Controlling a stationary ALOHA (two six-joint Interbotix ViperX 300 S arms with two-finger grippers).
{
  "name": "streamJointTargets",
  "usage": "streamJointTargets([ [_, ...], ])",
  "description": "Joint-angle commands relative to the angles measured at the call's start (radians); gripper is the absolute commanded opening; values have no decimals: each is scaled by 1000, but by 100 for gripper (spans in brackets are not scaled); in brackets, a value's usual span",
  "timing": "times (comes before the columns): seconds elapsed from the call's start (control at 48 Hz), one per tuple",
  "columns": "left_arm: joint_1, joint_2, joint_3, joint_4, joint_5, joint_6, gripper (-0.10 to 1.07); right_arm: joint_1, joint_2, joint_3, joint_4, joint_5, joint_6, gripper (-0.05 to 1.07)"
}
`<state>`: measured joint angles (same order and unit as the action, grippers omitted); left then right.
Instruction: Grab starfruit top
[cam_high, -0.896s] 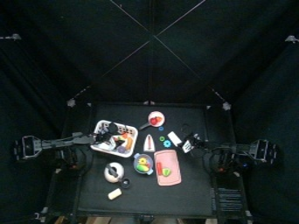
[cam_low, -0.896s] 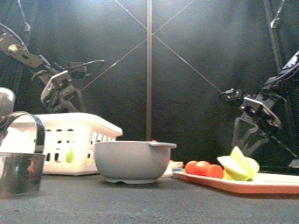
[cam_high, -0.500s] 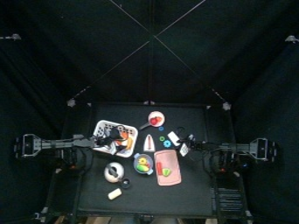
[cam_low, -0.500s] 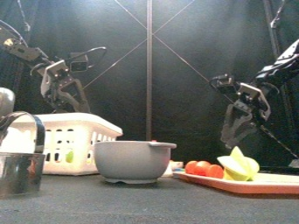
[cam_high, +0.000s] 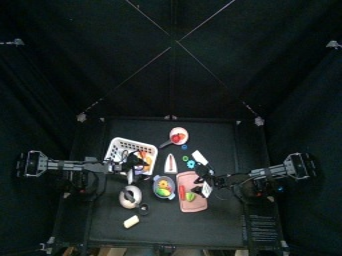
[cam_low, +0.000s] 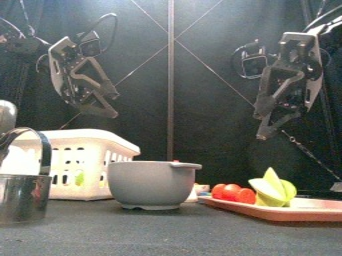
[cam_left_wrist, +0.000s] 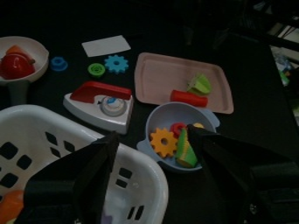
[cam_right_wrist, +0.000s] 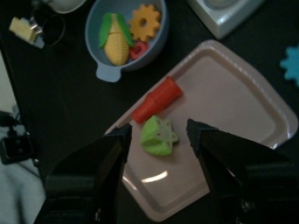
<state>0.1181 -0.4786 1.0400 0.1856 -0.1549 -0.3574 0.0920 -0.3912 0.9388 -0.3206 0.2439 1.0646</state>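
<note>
The starfruit (cam_left_wrist: 163, 140) is a small green star-edged piece lying on the pink tray, beside a red piece. It also shows in the right wrist view (cam_right_wrist: 145, 17). In the front view it shows right of the bowl (cam_low: 151, 185). My left gripper (cam_left_wrist: 173, 179) is open and empty, held high over the white basket (cam_left_wrist: 47, 166), left of the bowl. My right gripper (cam_right_wrist: 160, 171) is open and empty, high above the pink tray (cam_right_wrist: 251, 114), over the starfruit and the red piece (cam_right_wrist: 156, 100).
A red-and-white wedge toy (cam_left_wrist: 103, 98), small gears (cam_left_wrist: 115, 63), a white card (cam_left_wrist: 107, 45) and a white dish with a red piece (cam_left_wrist: 17, 59) lie behind the bowl. A metal cup (cam_low: 20, 190) stands front left. A pale cream block (cam_high: 131, 221) lies near the front edge.
Both arms have risen and swung toward the table's front. The left gripper has moved over the basket, the right over the pink tray. Both stay open and empty.
</note>
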Motion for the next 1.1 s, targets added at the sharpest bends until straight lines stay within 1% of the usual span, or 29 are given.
streamJointTargets([
  [0.0, -2, 6, -26, 2, -21, 2, 97, 2, -3, -64, 138, 126, 26, 88],
  [0.083, 2, 11, -34, 2, -26, 5, 97, 3, 18, -109, 204, 225, 51, 88],
  [0.188, 6, 11, -37, 2, -29, 11, 97, 9, 63, -152, 249, 282, 95, 88],
  [0.333, 29, 12, -31, 3, -40, 38, 97, 21, 140, -207, 284, 305, 196, 88],
  [0.438, 34, 12, -12, 6, -40, 67, 97, 32, 189, -219, 282, 305, 268, 89],
  [0.542, 34, 5, 3, 9, -38, 92, 97, 58, 227, -227, 259, 284, 354, 89],
  [0.604, 34, 5, 11, 8, -40, 106, 97, 78, 241, -227, 215, 273, 397, 89],
  [0.771, 38, 3, 15, 8, -40, 114, 97, 123, 247, -224, 135, 273, 506, 91],
  [0.938, 37, 5, 21, 5, -40, 112, 97, 141, 261, -189, 72, 272, 604, 91],
  [1.083, 35, 5, 28, 0, -40, 112, 97, 143, 279, -175, 41, 221, 638, 91],
])
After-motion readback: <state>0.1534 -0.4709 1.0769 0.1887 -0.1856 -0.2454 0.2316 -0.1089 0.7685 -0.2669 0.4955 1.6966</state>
